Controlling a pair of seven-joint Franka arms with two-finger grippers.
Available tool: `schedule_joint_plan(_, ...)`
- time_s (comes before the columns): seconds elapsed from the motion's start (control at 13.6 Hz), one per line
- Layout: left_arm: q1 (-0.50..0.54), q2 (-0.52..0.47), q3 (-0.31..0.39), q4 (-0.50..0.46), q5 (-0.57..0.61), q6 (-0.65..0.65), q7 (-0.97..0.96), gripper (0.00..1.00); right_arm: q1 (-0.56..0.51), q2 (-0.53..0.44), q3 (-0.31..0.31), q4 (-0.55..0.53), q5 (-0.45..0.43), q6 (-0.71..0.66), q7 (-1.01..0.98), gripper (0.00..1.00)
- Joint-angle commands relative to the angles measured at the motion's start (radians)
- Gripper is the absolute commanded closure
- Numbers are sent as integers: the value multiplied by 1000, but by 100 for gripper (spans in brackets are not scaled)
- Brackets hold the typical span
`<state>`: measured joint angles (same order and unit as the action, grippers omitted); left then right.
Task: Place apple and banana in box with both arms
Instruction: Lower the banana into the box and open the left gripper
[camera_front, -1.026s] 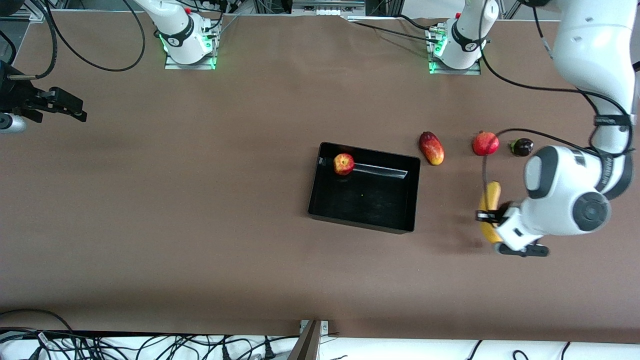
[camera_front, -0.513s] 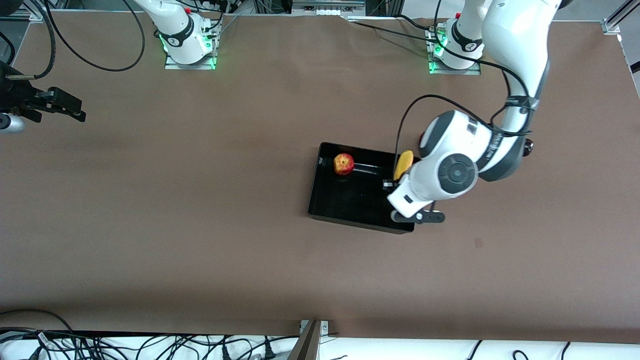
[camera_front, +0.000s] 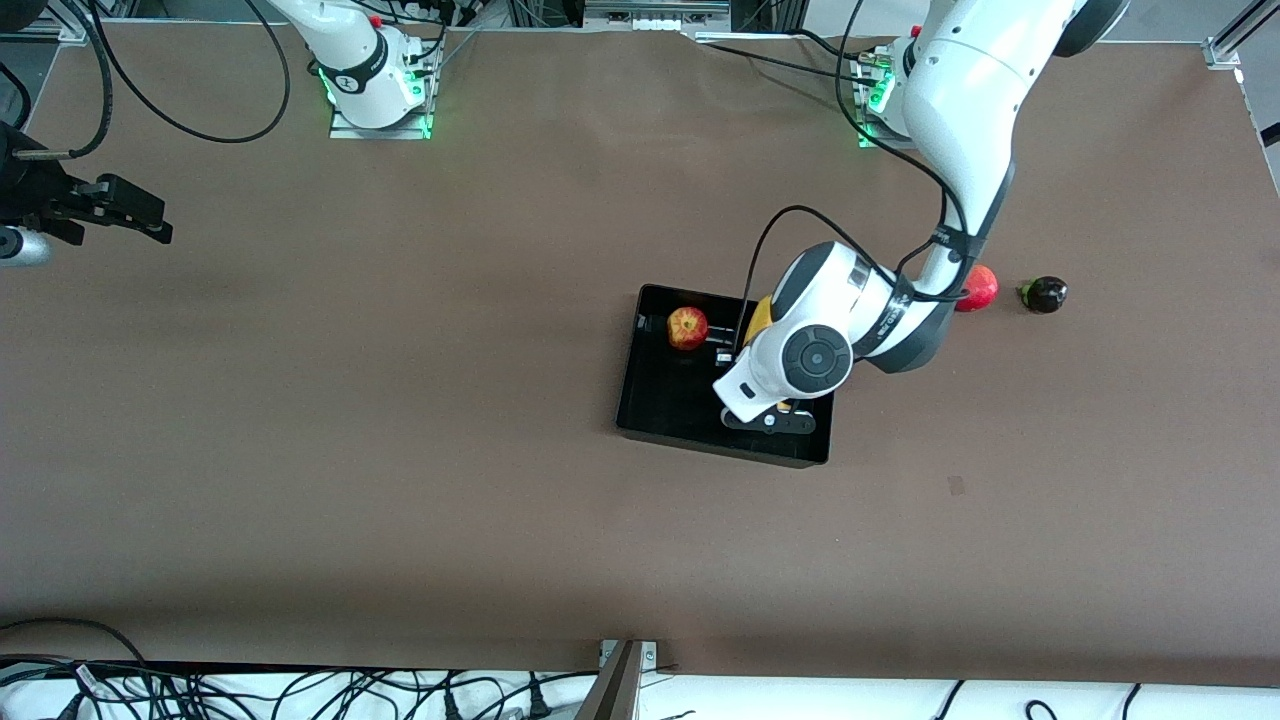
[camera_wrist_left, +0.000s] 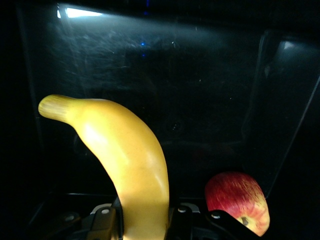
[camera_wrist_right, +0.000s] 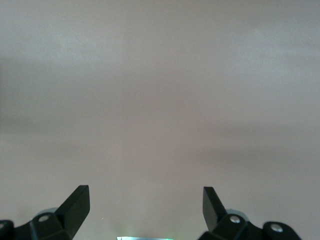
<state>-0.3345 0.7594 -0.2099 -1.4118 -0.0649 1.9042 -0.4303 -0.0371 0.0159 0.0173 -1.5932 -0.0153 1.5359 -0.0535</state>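
Black and glossy, the box (camera_front: 640, 400) sits on the brown desk (camera_front: 400, 450), roughly midway between the two arms' ends. The apple (camera_front: 687, 327) lies inside it, in the corner farther from the front camera and toward the right arm's end.

Reaching down from its base, the left arm hangs over the box, and the left gripper (camera_wrist_left: 144, 220) has its jaws clamped on the banana (camera_wrist_left: 125, 160). The left wrist view shows the banana held at its lower part, curving up and away to a cut stem end, with the dark floor of the box (camera_wrist_left: 200, 90) under it and the apple (camera_wrist_left: 237, 200) just beside the gripper. From the front camera only a small yellow piece of the banana (camera_front: 760, 315) shows past the arm's wrist.

Toward the left arm's end of the desk, outside the box, a red round fruit (camera_front: 982, 287) peeks out from under the arm, and a small dark fruit (camera_front: 1043, 294) lies near it.

The right arm waits at its own end of the desk; the right gripper (camera_wrist_right: 145, 202) hangs over bare desk with its jaws spread wide and holding nothing.
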Motion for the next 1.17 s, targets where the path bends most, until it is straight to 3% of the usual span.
schedule_joint_plan(0.0,-3,14,3,-1,-12,38,13,98,-1,-14,6,-1,-14,-11,-5,0)
schedule_joint_plan(0.51,-12,83,4,7,5,160,7,96,-1,-14,6,-1,-12,-14,-5,0)
schedule_joint_plan(0.81,-12,127,4,7,31,249,-10,79,-1,-13,4,-1,-11,-8,-5,0)
schedule_joint_plan(0.88,-14,132,6,5,33,265,-16,64,-1,-13,6,-1,-15,-7,-5,0)
schedule_joint_plan(1.03,-12,132,6,4,33,272,-16,2,-3,-8,-3,-1,-11,-13,-3,0)
schedule_joint_plan(1.1,-12,129,7,4,33,269,-28,0,-4,-7,-5,-7,-9,-14,-3,0)
